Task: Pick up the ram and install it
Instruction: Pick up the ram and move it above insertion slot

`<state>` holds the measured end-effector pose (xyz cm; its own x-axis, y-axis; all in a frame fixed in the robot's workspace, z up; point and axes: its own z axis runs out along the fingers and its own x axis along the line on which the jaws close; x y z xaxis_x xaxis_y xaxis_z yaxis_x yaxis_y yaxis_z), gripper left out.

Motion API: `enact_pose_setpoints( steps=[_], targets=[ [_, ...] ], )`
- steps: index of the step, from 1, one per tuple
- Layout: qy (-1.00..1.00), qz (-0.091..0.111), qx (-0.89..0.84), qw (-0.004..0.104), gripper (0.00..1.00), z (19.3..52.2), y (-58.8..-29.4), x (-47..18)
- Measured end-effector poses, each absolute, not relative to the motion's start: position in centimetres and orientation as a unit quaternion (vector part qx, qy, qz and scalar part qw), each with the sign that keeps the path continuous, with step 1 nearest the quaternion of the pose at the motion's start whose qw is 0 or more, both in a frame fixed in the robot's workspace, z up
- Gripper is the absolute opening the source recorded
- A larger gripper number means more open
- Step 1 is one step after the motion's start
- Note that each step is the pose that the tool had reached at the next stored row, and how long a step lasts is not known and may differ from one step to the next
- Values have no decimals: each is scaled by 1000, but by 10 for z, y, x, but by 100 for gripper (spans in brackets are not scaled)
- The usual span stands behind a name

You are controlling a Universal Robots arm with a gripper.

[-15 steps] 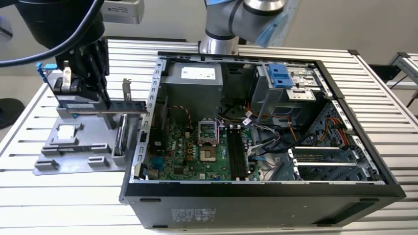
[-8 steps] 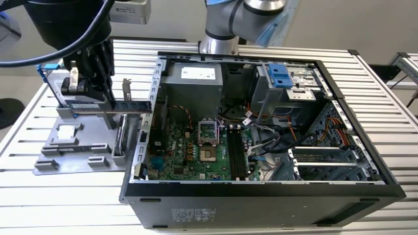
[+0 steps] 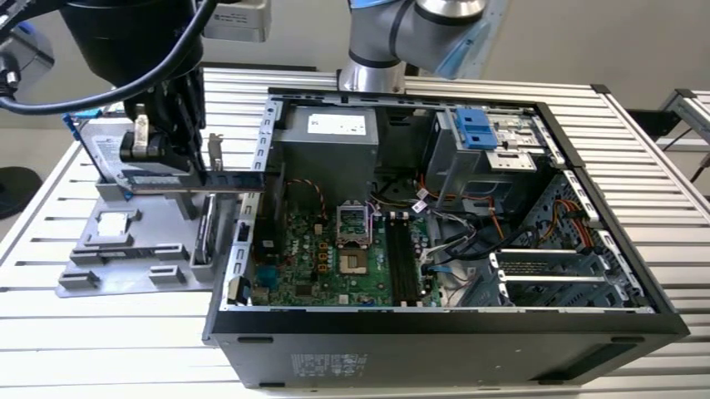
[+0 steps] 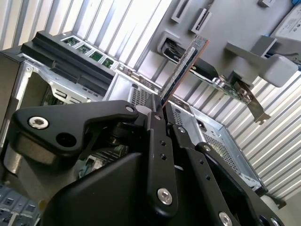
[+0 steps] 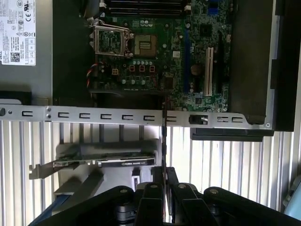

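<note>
Tool [image 4: 157,111] is clamped narrow on the ram [image 4: 181,70], black flat-link fingers [image 4: 160,155] pinching it near the middle. The ram is a thin, flat stick with a dark face and a coppery long edge, sticking straight out past the fingertips. In the first wrist view I see it edge-on as a hairline [image 5: 163,141] running from the fingers to the case's slotted steel rail [image 5: 94,115]. It is held in the air above the bench, just outside the case and not in any slot.

Under it a graphics card [image 5: 106,162] with a bent metal bracket lies on a matte grey plastic fixture [image 3: 122,249]. The bench [image 3: 111,341] is ribbed aluminium slats.

In the exterior view the black wrist housing [image 3: 133,37] hangs over that fixture, at the exterior view's left of the open PC case [image 3: 444,341], which has black sheet-metal walls. Inside are a green motherboard [image 3: 316,258], a shiny square CPU socket [image 3: 352,220], long black memory slots [image 3: 401,258], a grey boxy power supply [image 3: 332,137] and a blue plastic drive latch [image 3: 475,129].
</note>
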<state>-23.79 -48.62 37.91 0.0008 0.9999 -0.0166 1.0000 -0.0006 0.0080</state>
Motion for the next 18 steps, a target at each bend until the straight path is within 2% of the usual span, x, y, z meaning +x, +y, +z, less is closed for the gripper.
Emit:
enact_pose_setpoints(
  steps=[18],
  targets=[
    [707, -3, 707, 9, 0, 379, -486, -214]
  ],
)
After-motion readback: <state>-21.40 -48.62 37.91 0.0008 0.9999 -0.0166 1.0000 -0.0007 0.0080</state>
